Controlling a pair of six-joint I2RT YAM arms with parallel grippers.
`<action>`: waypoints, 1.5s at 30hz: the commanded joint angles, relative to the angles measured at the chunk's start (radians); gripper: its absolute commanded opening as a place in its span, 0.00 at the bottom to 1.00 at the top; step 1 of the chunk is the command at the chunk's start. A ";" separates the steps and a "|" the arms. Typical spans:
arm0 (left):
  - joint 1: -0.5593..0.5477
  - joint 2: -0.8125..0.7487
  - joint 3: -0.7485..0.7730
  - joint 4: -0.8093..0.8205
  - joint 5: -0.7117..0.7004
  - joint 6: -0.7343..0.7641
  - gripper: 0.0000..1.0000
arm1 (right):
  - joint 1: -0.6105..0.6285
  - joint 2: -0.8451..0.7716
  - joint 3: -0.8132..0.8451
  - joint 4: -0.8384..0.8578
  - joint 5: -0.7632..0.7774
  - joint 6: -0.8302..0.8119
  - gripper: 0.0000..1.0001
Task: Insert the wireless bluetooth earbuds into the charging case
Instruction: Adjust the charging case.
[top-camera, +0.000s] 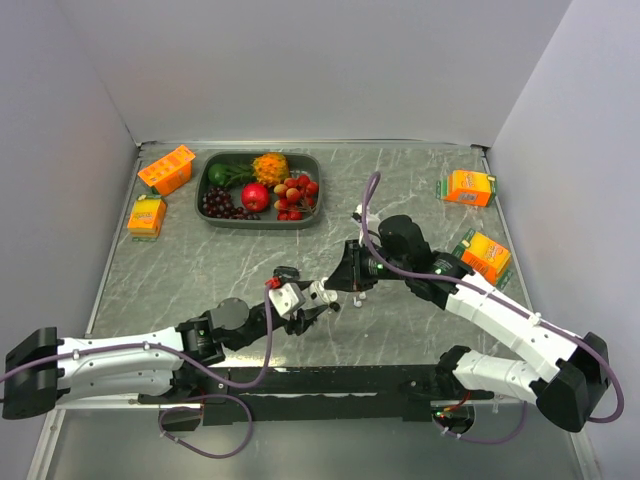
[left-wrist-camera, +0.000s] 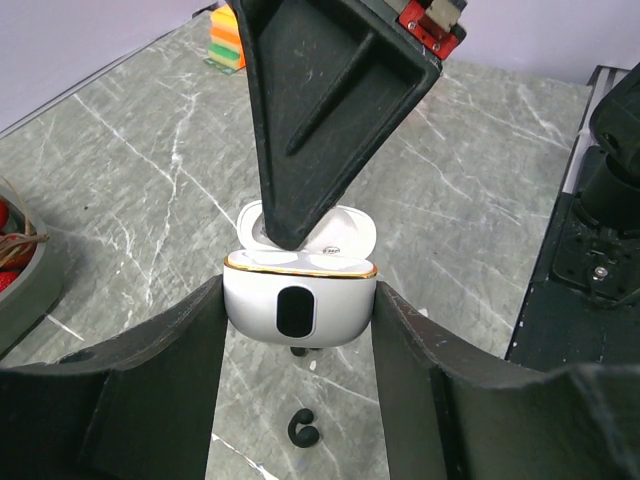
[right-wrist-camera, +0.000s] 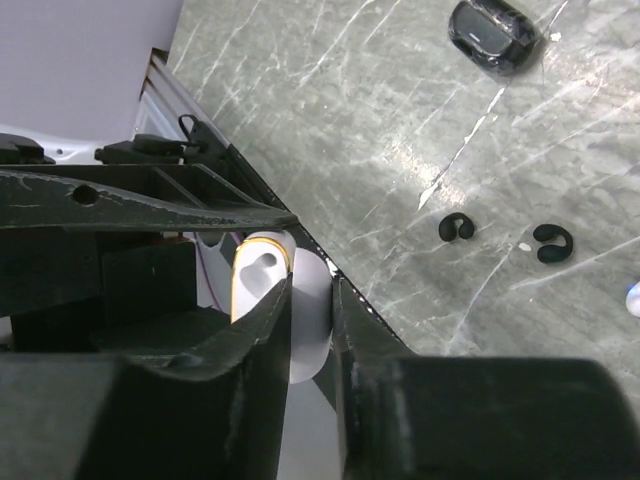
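The white charging case (left-wrist-camera: 298, 308), gold-rimmed with its lid open, is held off the table between the fingers of my left gripper (left-wrist-camera: 300, 300). My right gripper (right-wrist-camera: 312, 285) is shut on the case's raised lid (right-wrist-camera: 312, 310); one of its fingers (left-wrist-camera: 320, 110) comes down onto the lid from above. The case's hollows look empty. Two black earbuds (right-wrist-camera: 457, 227) (right-wrist-camera: 552, 243) lie loose on the table; one also shows below the case (left-wrist-camera: 300, 428). In the top view both grippers (top-camera: 312, 295) (top-camera: 345, 283) meet at the table's middle. I see a white earbud on the table by my right gripper.
A black case (right-wrist-camera: 493, 35) lies on the marble beyond the earbuds. A dark tray (top-camera: 205, 185) of fruit stands at the back left. Orange boxes (top-camera: 165, 168) (top-camera: 147, 215) lie at the left and two more (top-camera: 468, 187) (top-camera: 487, 257) at the right.
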 joint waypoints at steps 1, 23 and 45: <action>-0.002 -0.029 -0.002 0.068 -0.009 -0.030 0.01 | -0.003 -0.026 -0.010 0.037 -0.016 -0.010 0.12; -0.002 -0.102 0.049 -0.049 -0.082 -0.094 0.96 | -0.002 -0.147 0.199 -0.192 0.109 -0.288 0.00; 0.330 -0.076 0.147 -0.141 0.811 -0.255 0.92 | 0.055 -0.209 0.231 -0.288 -0.056 -0.810 0.00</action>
